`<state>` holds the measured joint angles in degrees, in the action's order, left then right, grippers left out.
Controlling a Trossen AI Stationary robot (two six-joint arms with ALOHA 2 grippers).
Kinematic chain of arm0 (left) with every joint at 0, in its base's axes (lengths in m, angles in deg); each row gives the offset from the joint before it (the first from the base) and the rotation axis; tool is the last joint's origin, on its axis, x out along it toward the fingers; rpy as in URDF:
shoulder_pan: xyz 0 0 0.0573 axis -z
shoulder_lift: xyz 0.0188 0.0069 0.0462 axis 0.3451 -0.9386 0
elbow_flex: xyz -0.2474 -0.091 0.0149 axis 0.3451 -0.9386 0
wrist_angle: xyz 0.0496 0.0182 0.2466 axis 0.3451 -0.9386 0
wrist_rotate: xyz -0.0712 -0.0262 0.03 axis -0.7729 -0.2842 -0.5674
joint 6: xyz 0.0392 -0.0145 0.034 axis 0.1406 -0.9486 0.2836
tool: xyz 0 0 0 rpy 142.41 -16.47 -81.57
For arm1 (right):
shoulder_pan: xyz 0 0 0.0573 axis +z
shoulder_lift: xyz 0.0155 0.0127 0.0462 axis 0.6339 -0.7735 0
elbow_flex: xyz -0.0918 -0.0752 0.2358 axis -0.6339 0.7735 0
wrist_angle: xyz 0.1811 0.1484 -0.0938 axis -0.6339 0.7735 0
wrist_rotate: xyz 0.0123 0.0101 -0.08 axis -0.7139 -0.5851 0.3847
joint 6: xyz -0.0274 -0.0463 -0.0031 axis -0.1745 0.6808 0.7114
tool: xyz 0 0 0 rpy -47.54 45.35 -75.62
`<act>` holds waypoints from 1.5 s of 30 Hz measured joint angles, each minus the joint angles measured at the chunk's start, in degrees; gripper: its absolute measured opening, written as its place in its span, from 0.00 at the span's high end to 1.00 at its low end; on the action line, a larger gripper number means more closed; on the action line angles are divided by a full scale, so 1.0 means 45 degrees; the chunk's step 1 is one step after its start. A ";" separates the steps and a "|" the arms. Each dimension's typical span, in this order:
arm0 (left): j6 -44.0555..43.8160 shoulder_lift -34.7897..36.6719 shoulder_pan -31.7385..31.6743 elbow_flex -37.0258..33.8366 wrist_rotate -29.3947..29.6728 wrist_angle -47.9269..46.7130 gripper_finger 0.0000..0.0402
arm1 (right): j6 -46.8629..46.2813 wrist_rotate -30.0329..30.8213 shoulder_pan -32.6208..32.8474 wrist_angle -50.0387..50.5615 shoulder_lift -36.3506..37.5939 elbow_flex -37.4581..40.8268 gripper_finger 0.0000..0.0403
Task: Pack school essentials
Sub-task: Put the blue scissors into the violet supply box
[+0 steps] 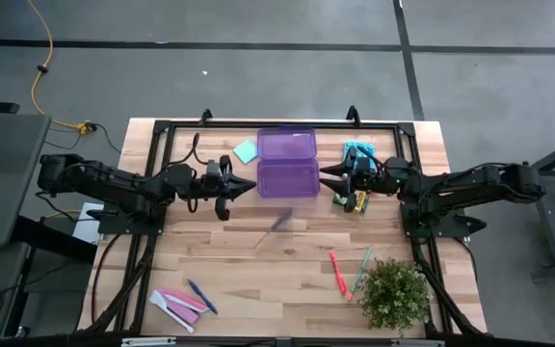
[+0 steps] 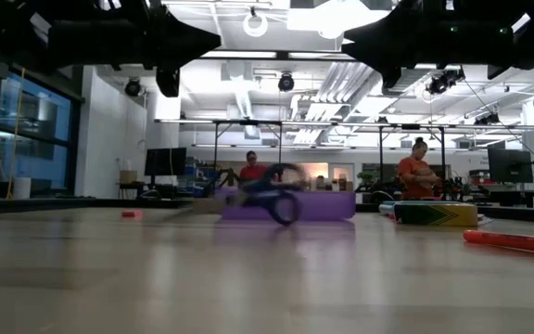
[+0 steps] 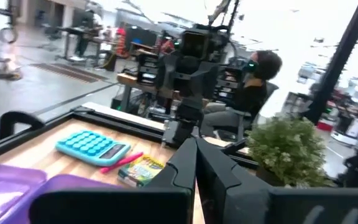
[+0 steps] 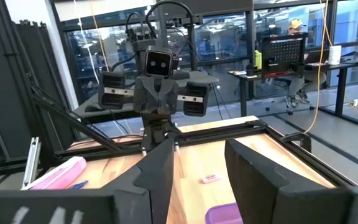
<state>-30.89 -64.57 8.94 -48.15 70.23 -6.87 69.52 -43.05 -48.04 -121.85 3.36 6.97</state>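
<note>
Both arms are stretched out flat over the far half of the table (image 1: 258, 270), pointing at each other with the purple box (image 1: 288, 163) between them. The left gripper (image 1: 249, 184) has its fingers pinched shut with nothing in them, tip right at the box's left side. The right gripper (image 1: 326, 173) sits at the box's right side with its fingers spread apart, also holding nothing; from its wrist camera you can see the gap between the two dark fingers (image 4: 160, 168) clearly.

The blue-handled scissors (image 1: 280, 221) are a motion-blurred smear on the wood just in front of the box, near the middle of the table; in the low view they (image 2: 272, 197) show as blurry loops in front of the purple box (image 2: 290, 206).

Other stuff: the green sticky-note pad (image 1: 246, 150) lies by the box's far left corner. The yellow crayon box (image 1: 356, 201) is under the right arm, with the light-blue calculator thing (image 1: 358, 152) behind it toward the far edge. The orange-red pen (image 1: 337, 272) and green pen (image 1: 362, 269) are toward the near right, beside a little potted plant (image 1: 393, 293). The blue pen (image 1: 200, 295) is near the near left corner beside the pink and white flat pieces (image 1: 178, 303).

Several people (image 2: 418, 169) are in the room beyond the table.
</note>
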 joint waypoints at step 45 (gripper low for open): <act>0.1554 0.2016 0.0015 0.0019 -0.1042 -0.2770 1.00 | -0.0073 0.1817 0.3459 0.8642 -0.0609 -0.4084 0.66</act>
<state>-23.90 -55.50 9.01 -48.06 65.54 -19.33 69.19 -34.87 -32.48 -82.96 0.62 -11.40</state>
